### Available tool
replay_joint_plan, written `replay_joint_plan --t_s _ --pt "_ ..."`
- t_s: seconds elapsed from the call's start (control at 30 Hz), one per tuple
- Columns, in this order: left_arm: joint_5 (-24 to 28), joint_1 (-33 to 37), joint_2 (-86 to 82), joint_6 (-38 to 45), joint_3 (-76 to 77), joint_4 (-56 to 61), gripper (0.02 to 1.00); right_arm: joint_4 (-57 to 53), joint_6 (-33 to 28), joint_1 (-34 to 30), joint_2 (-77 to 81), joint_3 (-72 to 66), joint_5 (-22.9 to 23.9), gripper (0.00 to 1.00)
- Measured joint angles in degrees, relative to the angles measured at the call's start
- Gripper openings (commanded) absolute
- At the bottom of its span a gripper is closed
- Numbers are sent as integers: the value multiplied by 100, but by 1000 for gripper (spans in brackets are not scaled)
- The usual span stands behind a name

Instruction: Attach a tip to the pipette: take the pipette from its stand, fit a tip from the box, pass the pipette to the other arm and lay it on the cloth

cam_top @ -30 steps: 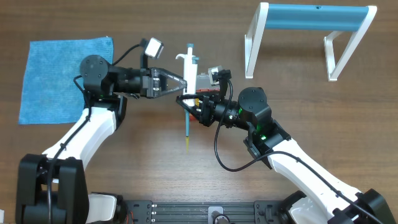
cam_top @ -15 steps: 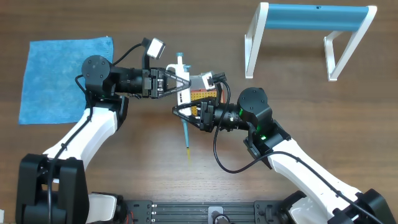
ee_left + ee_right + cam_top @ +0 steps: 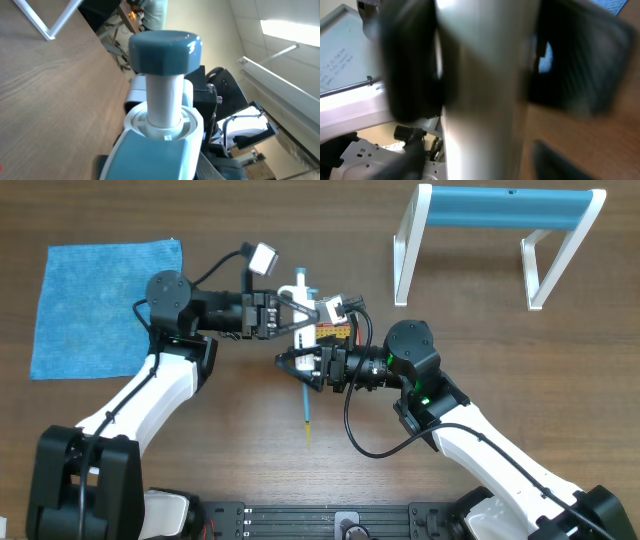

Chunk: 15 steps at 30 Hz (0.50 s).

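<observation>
Blue-and-white pipette [image 3: 305, 402]: held between my two grippers, tip end pointing back toward my bases.
Right gripper [image 3: 300, 366]: clamped on the pipette's body, pale barrel tight between the dark fingers [image 3: 410, 65].
Left gripper [image 3: 291, 311]: at the pipette's head, plunger knob [image 3: 165, 47] just ahead; grip, cannot tell.
Hidden: pipette's middle, under both grippers; tip box [image 3: 336, 332] just beyond right gripper, mostly covered.

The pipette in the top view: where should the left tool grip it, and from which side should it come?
The white upper body just under the blue plunger, coming from the cloth side. The right tool clamps the pipette lower down, and the thin tip beyond it looks fragile.
</observation>
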Motion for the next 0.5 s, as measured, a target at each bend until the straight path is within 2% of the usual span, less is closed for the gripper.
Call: replay_joint_plan --t_s 0.13,0.27,0.43,0.5 --pt "-9 350 0 129 4 -374 27 -509 -208 -219 0 11 -413 792" --pt "-219 1084 0 555 35 -1534 27 -1005 -634 -975 0 13 -1010 794" --pt "-1084 1906 2 1408 79 -3718 27 -1036 -981 -2170 0 15 -1786 794" --pt "-1700 2050 0 1867 107 -4918 27 -1051 -1080 -2511 0 15 -1969 794"
